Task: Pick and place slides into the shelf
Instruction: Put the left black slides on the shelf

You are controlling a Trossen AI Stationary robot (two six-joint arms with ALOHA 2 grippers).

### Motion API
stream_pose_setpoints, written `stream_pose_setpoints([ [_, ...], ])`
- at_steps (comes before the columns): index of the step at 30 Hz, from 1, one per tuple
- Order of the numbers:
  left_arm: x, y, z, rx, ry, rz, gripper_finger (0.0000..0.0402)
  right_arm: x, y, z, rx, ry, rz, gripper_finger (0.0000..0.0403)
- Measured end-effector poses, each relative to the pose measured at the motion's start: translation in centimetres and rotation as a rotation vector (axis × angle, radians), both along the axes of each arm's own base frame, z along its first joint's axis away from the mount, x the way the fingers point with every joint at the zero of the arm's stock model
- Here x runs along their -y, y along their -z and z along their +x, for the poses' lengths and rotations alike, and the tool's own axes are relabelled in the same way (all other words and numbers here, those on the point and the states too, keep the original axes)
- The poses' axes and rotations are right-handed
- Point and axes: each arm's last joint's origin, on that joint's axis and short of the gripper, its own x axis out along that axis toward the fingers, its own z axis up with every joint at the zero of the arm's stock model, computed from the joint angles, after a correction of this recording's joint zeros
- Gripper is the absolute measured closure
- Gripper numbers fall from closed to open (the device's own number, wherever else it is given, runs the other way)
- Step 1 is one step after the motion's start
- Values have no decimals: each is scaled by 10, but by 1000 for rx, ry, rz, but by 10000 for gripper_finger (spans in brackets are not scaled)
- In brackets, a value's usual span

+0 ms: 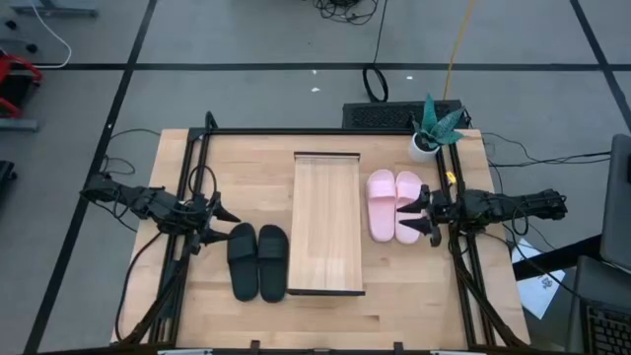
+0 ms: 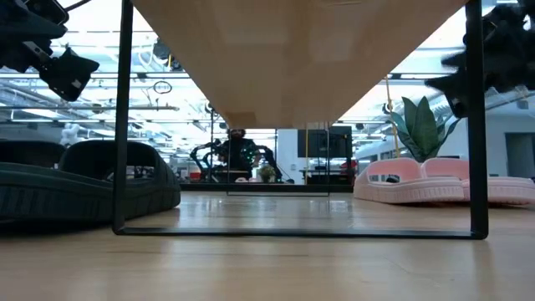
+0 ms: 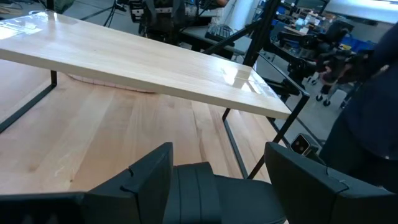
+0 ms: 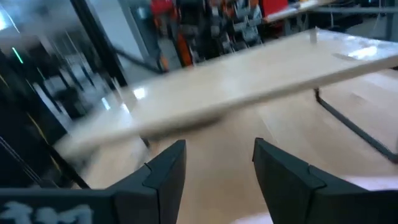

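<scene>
The shelf (image 1: 327, 223) runs lengthwise down mid-table, bare on top, open tabletop either side. Black slides (image 1: 257, 260) lie parallel to it on its left, pink slides (image 1: 394, 205) on its right. Left gripper (image 1: 225, 216) hovers spread above the black pair; right gripper (image 1: 422, 211), fingers parted, moves above the outer pink slide.

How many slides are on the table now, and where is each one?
4: the black pair lies left of the shelf; the pink pair lies right of it. None on the shelf.
</scene>
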Motion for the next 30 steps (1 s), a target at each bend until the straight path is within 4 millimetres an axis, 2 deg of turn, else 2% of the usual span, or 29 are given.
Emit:
stream_pose_setpoints([
  [6,0,0,0,1,0,0,149,1,-44,-6,453,-3,102,225],
  [9,0,0,0,1,-7,5,149,3,-64,-16,686,12,77,225],
  [12,-1,0,0,12,-45,46,149,4,-75,-23,834,50,5,225],
  [16,-3,-1,1,32,-100,109,149,4,-82,-25,921,114,-112,225],
  [19,-4,-5,1,72,-145,93,149,4,-84,-23,945,153,-187,225],
  [30,-6,-33,1,300,-191,-306,149,1,-85,-3,949,173,-229,225],
])
